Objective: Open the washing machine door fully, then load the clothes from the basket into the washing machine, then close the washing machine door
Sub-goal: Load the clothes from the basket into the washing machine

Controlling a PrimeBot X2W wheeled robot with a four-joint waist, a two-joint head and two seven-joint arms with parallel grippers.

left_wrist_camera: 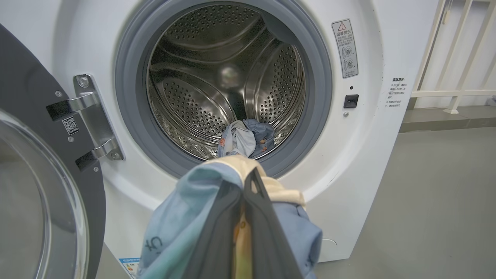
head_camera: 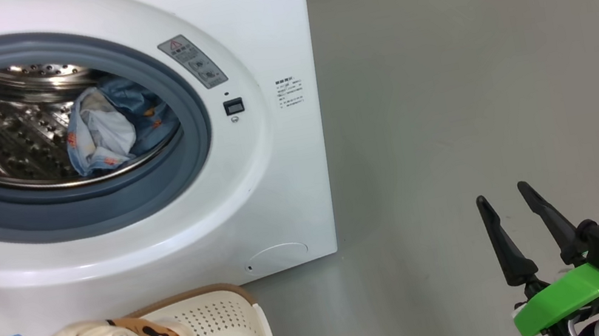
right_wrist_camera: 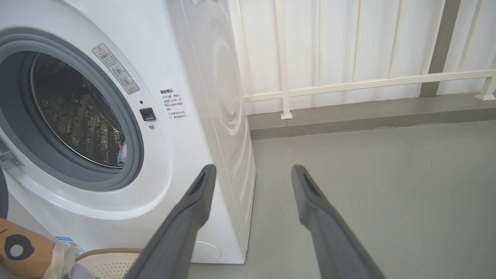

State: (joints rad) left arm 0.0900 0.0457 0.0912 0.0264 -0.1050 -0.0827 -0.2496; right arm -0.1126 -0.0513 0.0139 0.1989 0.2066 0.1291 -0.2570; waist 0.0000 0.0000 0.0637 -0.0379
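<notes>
light: bright, even | glare: drum (left_wrist_camera: 228,75) (mild) | edges: perhaps bowed

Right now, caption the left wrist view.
Left tool holds light blue clothes before the open washing machine, another garment already in the drum.

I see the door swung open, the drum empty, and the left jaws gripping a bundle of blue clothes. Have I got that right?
Not quite: the drum is not empty. The left wrist view shows one blue and white piece lying inside it. The rest stands: the door is swung open and the left jaws grip blue clothes.
</notes>
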